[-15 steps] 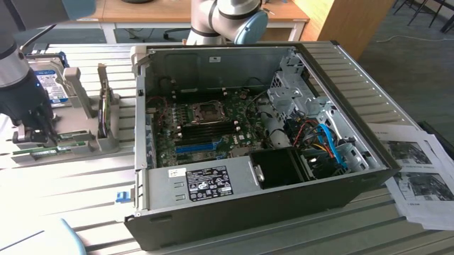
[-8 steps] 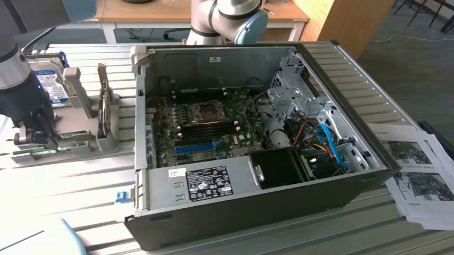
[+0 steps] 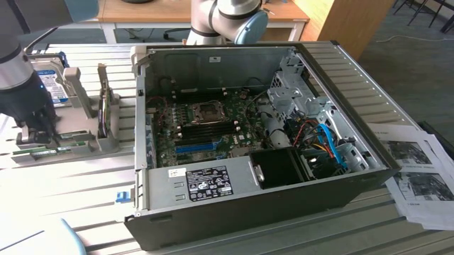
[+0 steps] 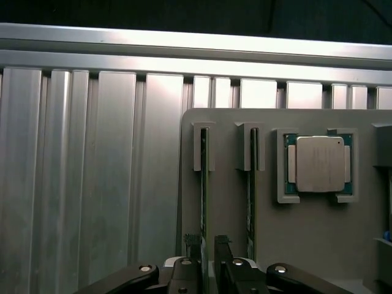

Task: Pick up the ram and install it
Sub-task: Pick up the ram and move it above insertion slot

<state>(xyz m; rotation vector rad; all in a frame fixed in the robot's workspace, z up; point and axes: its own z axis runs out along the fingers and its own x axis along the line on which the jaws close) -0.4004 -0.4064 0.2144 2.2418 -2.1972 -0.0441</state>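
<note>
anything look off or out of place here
Nothing stands out. The ram and the second stick stand straight on edge in the grey holder, the processor sits square in its pocket, and the open hand straddles the ram. Only the papers beside the computer case lie loosely fanned.

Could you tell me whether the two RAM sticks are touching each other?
Apart: the wrist view shows the RAM stick at the gripper and the other stick in separate slots, grey holder between.
</note>
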